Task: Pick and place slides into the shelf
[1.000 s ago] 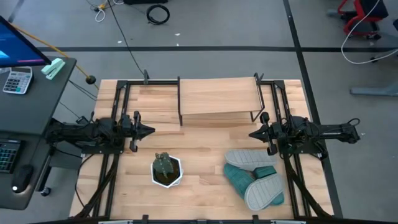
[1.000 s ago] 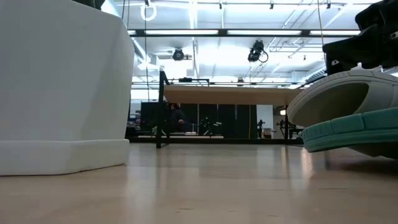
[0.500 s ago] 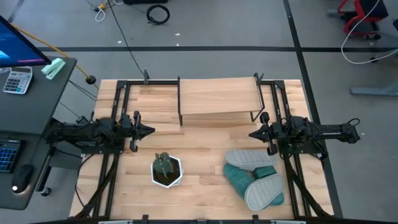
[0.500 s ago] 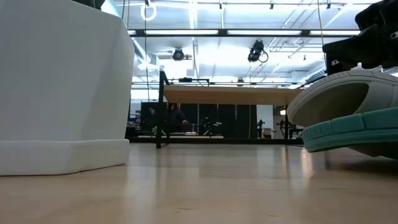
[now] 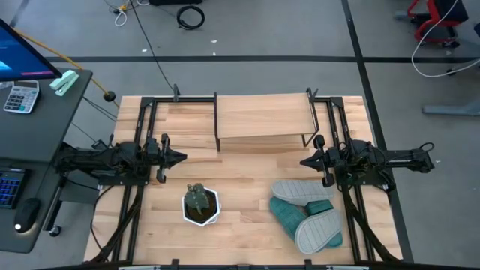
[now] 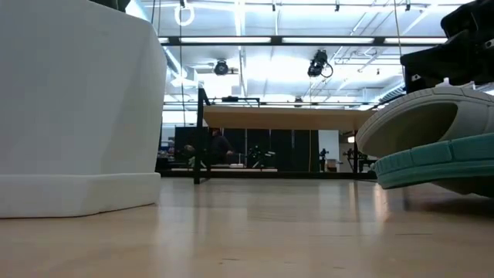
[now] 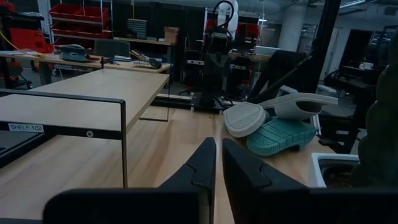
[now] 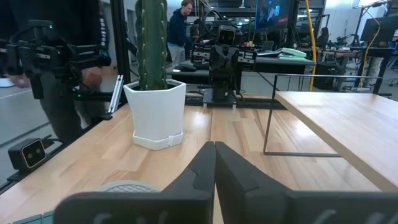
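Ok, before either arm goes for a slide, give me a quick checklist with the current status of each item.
1. Left gripper empty, jaws together: ok.
2. Right gripper empty, jaws together, so they must open before a grasp: not ok.
3. Shelf top bare, ready to take slides: ok.
4. Slides lying separately: not ok; grey and teal ones are piled together near the right arm.
5. All four slides visible: ok, though the pile overlaps.
6. Potted plant apart from the pile: ok.
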